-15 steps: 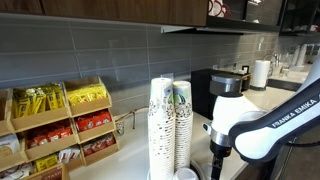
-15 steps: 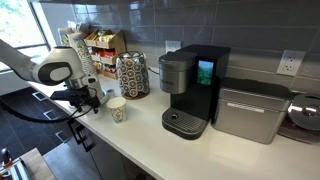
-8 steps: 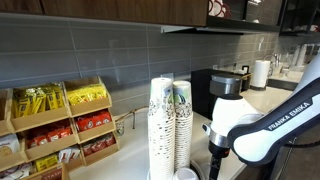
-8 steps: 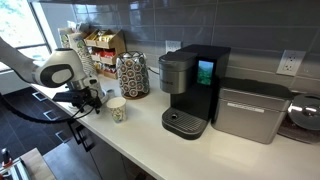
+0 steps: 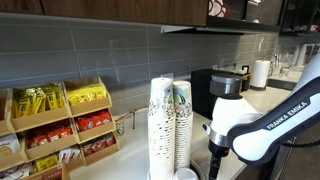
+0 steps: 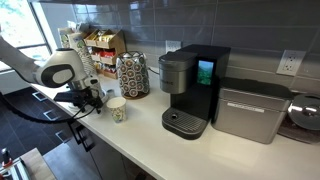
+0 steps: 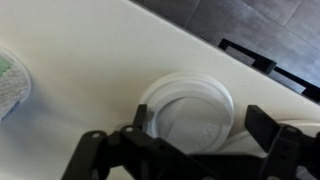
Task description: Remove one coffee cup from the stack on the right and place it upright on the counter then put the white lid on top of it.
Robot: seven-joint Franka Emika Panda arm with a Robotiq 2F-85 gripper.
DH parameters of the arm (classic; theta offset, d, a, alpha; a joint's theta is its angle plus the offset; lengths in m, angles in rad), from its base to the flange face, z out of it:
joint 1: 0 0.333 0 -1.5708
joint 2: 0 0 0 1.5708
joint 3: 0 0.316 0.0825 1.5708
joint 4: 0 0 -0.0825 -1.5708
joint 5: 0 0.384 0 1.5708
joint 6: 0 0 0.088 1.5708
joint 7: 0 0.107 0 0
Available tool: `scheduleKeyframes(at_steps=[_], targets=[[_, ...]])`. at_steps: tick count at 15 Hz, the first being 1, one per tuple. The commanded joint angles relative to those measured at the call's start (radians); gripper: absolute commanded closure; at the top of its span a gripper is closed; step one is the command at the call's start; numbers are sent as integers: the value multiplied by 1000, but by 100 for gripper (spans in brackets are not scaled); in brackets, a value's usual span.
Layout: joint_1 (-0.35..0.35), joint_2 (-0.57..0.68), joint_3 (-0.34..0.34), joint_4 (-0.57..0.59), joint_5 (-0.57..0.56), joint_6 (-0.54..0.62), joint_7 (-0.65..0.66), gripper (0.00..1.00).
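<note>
Evidently the lid step is getting under way. The coffee cup (image 6: 117, 109) is standing upright on the counter (image 6: 150, 140), a little in from the front edge and apart from the stack (image 5: 181, 120), which is rising well out from the back wall beside a like column of cups. Judging by that, the first half of the task is looking done, and the cup is sitting mouth-up so that it can take a cover.

The white lid (image 7: 187, 108) is lying flat on the worktop, close to the front edge: in the wrist view the dark drop past that edge is showing just beyond it. The speckled side of the cup is peeking in at the frame's border, near the lid but not touching it.

The gripper (image 7: 196, 128) is hanging directly over the lid with its jaws spread wide, one dark finger (image 7: 105, 155) on each side of the rim, and it is carrying nothing. Whether the fingers are touching the rim I cannot tell; they are sitting just beside it. The straddling pose is probably chosen so that a squeeze would catch the lid across its widest part.

In an exterior view the arm is reaching in over the front edge, towards the end of the worktop where the snack rack (image 6: 100, 45) is standing, well apart from the coffee machine (image 6: 195, 90). The thin lid, lying flat, is likely calling for a low, level pinch, or it could skid away.
</note>
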Motion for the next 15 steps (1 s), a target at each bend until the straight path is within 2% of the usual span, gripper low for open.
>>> scheduleKeyframes(at_steps=[1, 15], targets=[[-28, 19, 16, 1, -35, 24, 21, 0], [-47, 30, 28, -1, -97, 62, 35, 0]])
